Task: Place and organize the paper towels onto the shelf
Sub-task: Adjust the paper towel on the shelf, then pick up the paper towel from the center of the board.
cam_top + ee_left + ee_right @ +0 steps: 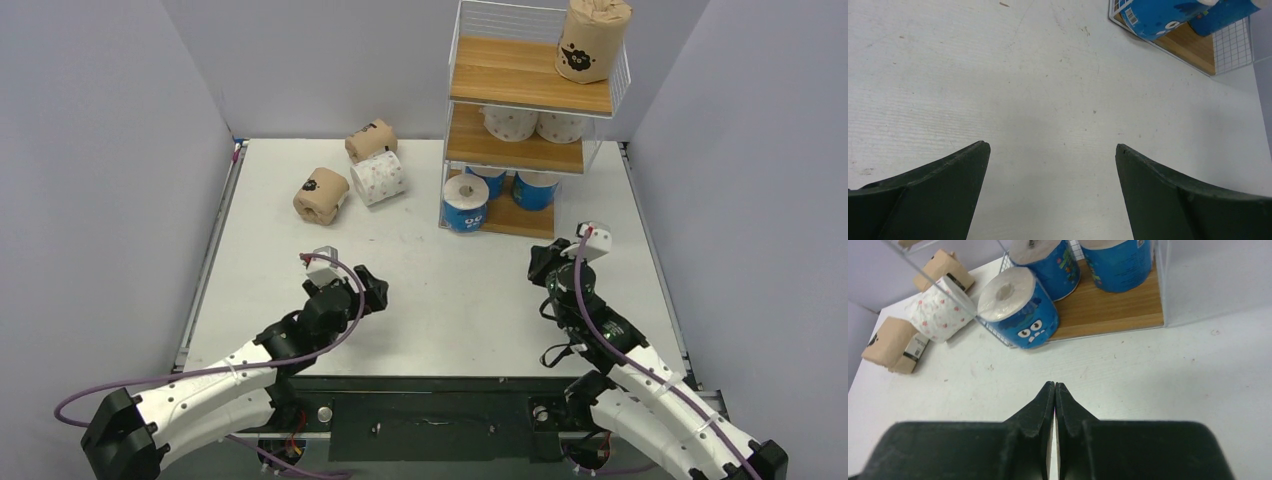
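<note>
we see the left gripper [1053,147] hovering low over the bare white table [1048,75], its two dark fingers spread wide with nothing between them. the right gripper [1055,385] has its fingers pressed flat together, holding nothing, and points toward the foot of the shelf [1108,310], near it but apart.

the shelf stands at the far right of the table. on its top board the top brown roll [592,40], with a black mark on its wrapper, stands upright at the right end. on the middle board the left dotted roll [510,123] and the right dotted roll [562,126] sit side by side. on the bottom board two blue rolls stand upright, the left blue roll [1048,265] and the right blue roll [1118,262]. the tilted blue roll [1020,310] leans outward at the front left corner over the wire rim; we cannot tell how much of its base rests on the board.

three rolls lie on their sides on the table, left of the shelf and well apart from both grippers: the far brown roll [370,140], the loose dotted roll [379,177] right against it, and the near brown roll [321,195] just beside that.
</note>
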